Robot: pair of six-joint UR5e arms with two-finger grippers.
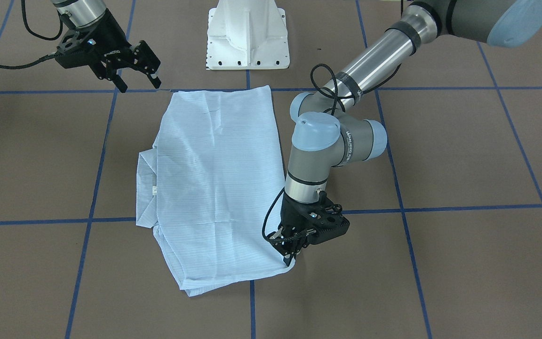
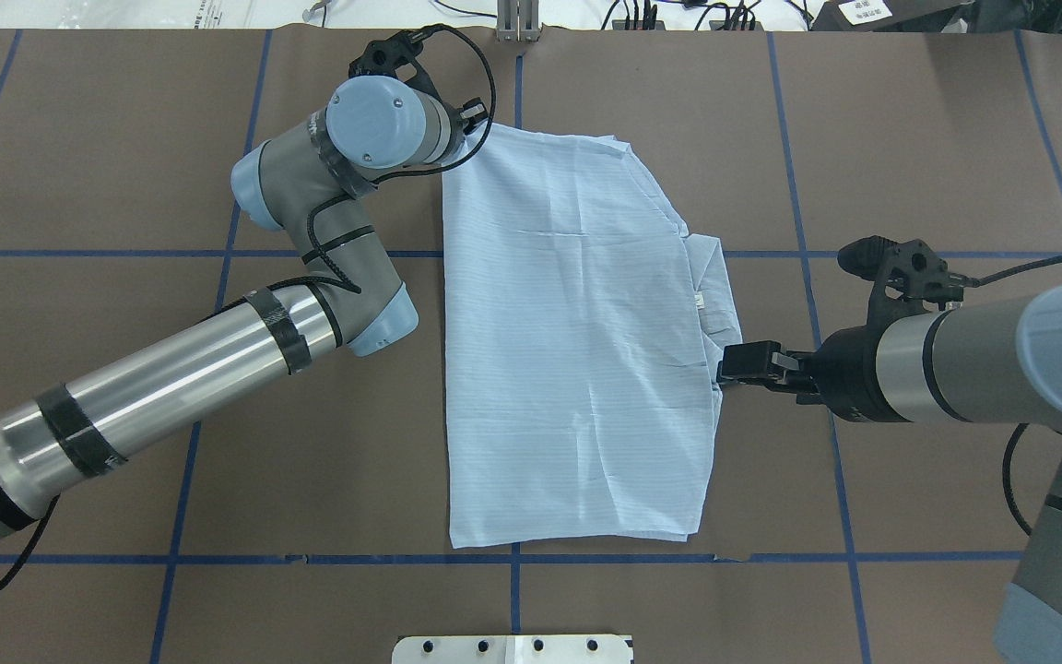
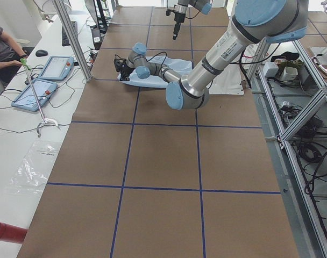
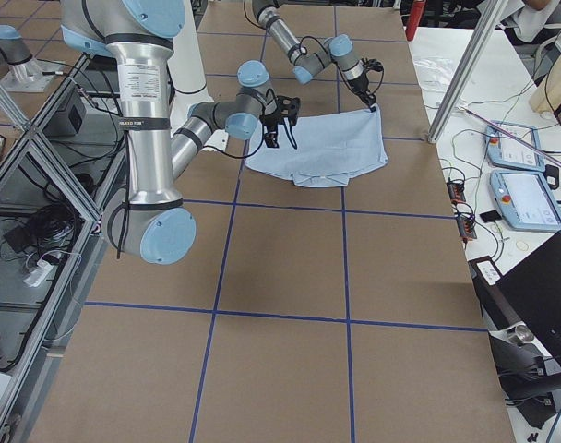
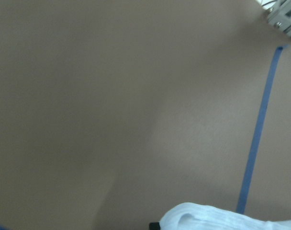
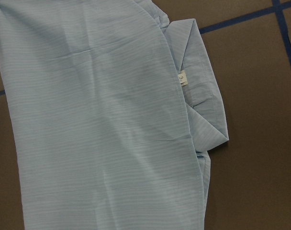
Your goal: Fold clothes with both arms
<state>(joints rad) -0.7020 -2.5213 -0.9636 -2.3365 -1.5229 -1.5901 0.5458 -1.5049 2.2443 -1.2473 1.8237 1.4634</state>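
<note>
The shirt lies flat in the middle of the worktop, already narrowed into a long rectangle. No sleeve shows, so both are probably tucked under or inside. The collar pokes out along the right edge. I judge the task well past halfway: the lengthwise folds look done, and what is left is to bring one end over the other and shorten the panel.

The left gripper is down at the far left corner with its fingers together on the cloth. The left wrist view shows a bunch of pale fabric right at the camera, which fits a pinch on that corner. The right gripper hangs off the right edge near the collar, fingers apart, holding nothing.

Readable writing is scarce. The white neck tag carries a "3". There is white lettering on the right gripper's body and on the left arm's wrist joint, but it is too small to read with confidence.
</note>
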